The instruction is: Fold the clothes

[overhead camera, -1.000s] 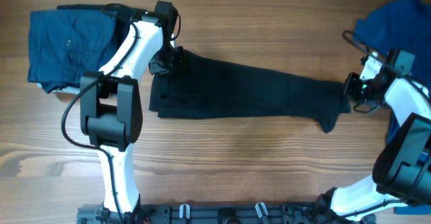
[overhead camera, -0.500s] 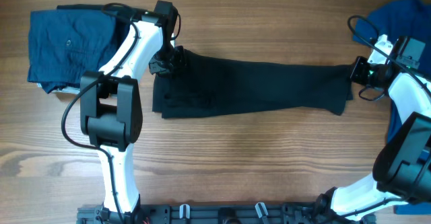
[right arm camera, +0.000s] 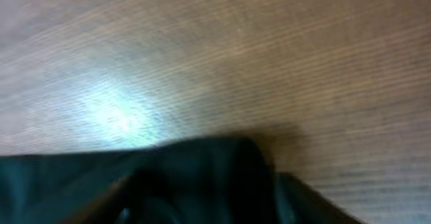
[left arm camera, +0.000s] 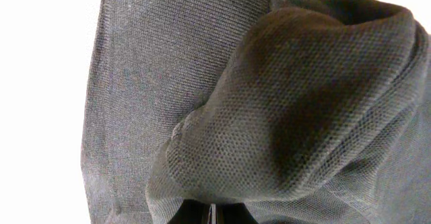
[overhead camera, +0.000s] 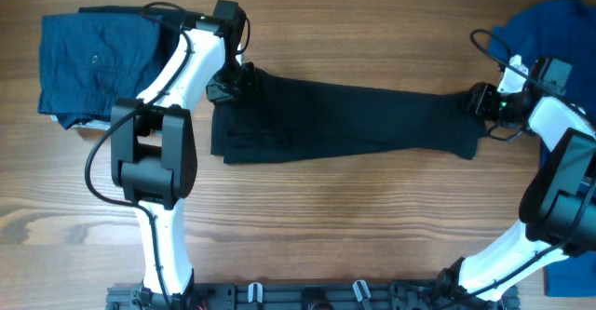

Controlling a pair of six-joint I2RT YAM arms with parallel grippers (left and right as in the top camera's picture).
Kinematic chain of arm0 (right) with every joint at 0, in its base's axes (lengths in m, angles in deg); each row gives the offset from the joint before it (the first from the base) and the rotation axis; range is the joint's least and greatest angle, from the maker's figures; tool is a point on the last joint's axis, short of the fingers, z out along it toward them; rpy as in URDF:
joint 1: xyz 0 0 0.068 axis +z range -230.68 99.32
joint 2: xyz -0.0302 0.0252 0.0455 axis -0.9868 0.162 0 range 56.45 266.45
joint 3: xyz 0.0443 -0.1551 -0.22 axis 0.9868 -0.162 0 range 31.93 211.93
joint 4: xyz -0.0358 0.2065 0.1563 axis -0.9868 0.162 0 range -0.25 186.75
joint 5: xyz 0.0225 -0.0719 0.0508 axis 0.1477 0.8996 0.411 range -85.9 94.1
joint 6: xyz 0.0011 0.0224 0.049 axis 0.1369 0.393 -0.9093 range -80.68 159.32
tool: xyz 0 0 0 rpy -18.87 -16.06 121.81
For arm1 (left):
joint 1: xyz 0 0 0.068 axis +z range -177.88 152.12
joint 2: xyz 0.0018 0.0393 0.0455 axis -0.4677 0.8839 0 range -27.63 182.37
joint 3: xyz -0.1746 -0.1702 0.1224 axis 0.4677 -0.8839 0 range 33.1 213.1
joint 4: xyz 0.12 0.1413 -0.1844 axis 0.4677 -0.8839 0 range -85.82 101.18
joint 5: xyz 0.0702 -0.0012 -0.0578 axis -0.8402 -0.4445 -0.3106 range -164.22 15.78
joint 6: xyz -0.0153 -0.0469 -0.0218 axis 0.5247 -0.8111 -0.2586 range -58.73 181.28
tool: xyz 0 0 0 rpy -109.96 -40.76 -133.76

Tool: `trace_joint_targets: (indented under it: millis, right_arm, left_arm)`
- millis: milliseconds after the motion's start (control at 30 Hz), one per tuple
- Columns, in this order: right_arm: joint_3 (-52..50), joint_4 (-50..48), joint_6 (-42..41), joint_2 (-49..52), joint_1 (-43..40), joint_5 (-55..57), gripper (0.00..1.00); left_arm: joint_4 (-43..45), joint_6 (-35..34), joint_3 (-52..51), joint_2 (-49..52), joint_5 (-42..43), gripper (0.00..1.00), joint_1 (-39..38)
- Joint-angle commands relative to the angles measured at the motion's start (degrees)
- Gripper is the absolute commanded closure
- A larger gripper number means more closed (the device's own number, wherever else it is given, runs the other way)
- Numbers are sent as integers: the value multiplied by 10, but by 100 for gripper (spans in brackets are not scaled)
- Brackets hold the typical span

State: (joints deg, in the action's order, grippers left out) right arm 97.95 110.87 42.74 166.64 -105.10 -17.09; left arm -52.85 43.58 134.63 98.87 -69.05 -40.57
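Black shirt (overhead camera: 354, 119) lies stretched as a long folded band across the middle of the wooden table (overhead camera: 354, 226), with a navy garment (overhead camera: 88, 54) at far left and a bright blue garment (overhead camera: 549, 26) at far right. On its bunched left end the left gripper (overhead camera: 233, 82) is clamped tight. At the right end sits the right gripper (overhead camera: 477, 101), its jaws open, and I cannot tell whether they are moving.

We can read the right gripper (overhead camera: 477, 101) as open, though it's small overhead and the wrist view's blurred; blue garment (overhead camera: 545, 21) runs off-frame at 2 o'clock.
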Motion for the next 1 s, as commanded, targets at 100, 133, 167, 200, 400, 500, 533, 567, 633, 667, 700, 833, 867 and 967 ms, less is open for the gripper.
trace_joint_targets:
  millis: [100, 133, 167, 200, 400, 500, 533, 567, 633, 667, 700, 833, 867, 967]
  right_arm:
    - [43, 29, 8, -116, 3, -30, 32]
    - [43, 40, 6, -124, 5, -33, 33]
    - [43, 53, 5, -129, 8, -40, 34]
    - [43, 65, 5, -129, 11, -51, 37]
    - [6, 57, 28, -114, 49, -69, 66]
    - [-11, 33, 31, -91, 67, -67, 70]
    - [-14, 28, 30, -84, 70, -68, 70]
    - [-21, 18, 30, -71, 76, -67, 70]
    - [-28, 4, 31, -52, 81, -67, 70]
    - [-30, -1, 31, -42, 82, -67, 70]
    - [-31, -7, 31, -24, 85, -67, 70]
    - [-31, -17, 27, 33, 85, -68, 69]
    - [-31, -19, 24, 42, 85, -68, 70]
    - [-31, -18, 24, 49, 86, -70, 72]
  left_arm:
    - [26, 2, 47, -96, -11, 89, 3]
    - [32, -7, 47, -108, -13, 89, 5]
    - [35, -15, 47, -116, -17, 89, 6]
    - [37, -25, 47, -121, -23, 89, 7]
    - [62, -40, 34, -101, -35, 96, 17]
    - [73, -40, 29, -75, -33, 96, 17]
    - [75, -40, 28, -66, -31, 96, 17]
    - [76, -40, 27, -54, -31, 96, 17]
    - [79, -40, 25, -35, -31, 96, 17]
    - [81, -40, 25, -28, -31, 96, 17]
    - [85, -40, 25, -14, -31, 96, 17]
    - [92, -37, 25, 18, -32, 96, 17]
    - [93, -34, 25, 21, -34, 96, 17]
    - [99, -18, 26, 19, -40, 96, 17]
